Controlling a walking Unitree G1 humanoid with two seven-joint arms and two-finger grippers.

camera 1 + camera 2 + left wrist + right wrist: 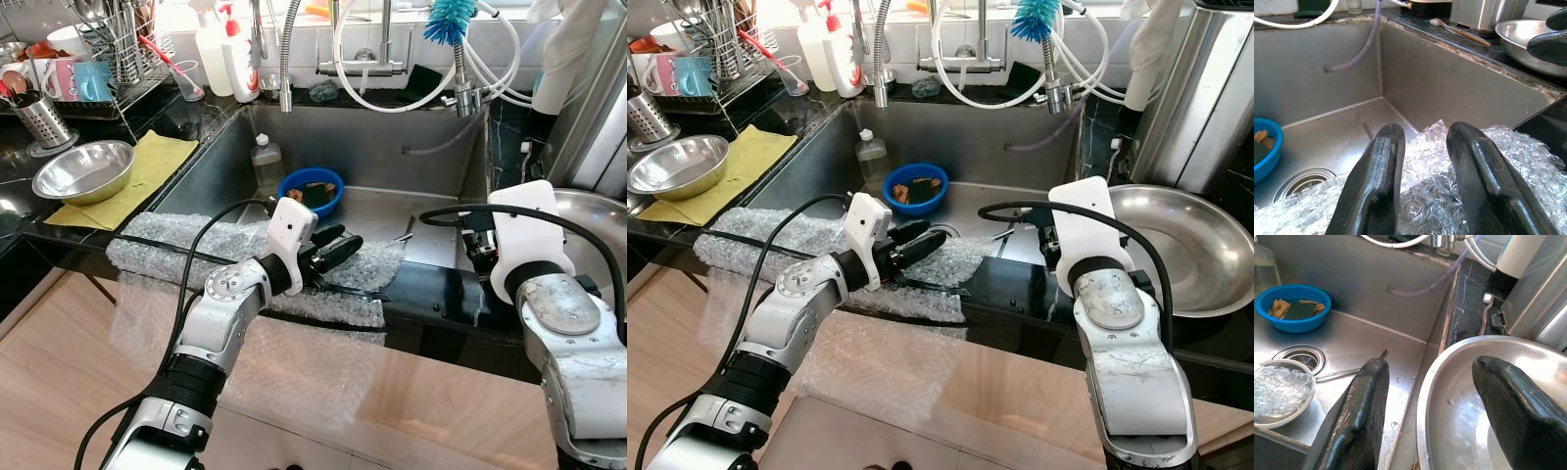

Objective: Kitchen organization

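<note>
1. Nearest the camera, the two silver arms reach forward over the front edge of the table; a sheet of bubble wrap (245,245) is draped along that edge, part lying on the rim and part hanging down the cabinet front.
2. Left gripper (338,250) hovers just over the end of the wrap nearest the sink (392,147); its fingers stand a little apart with nothing between them, the crumpled wrap directly beneath the fingertips in the left wrist view.
3. Right gripper (1435,406) is spread wide and empty, poised over the near rim of the large steel basin (1190,245) that sits on the table to the right of the sink; one finger lies over the sink side, the other over the basin.
4. Deciding relation: the wrap's long axis runs left to right along the table edge, across the left gripper's line of reach; the left arm is plainly nearer, so a downward pinch there looks the likely move, though thin film may slip or tear.
5. Further off: a blue bowl (311,189) with scraps and a clear bottle (265,162) stand in the sink; a steel bowl (83,169) rests on a yellow cloth (157,166) at the left.
</note>
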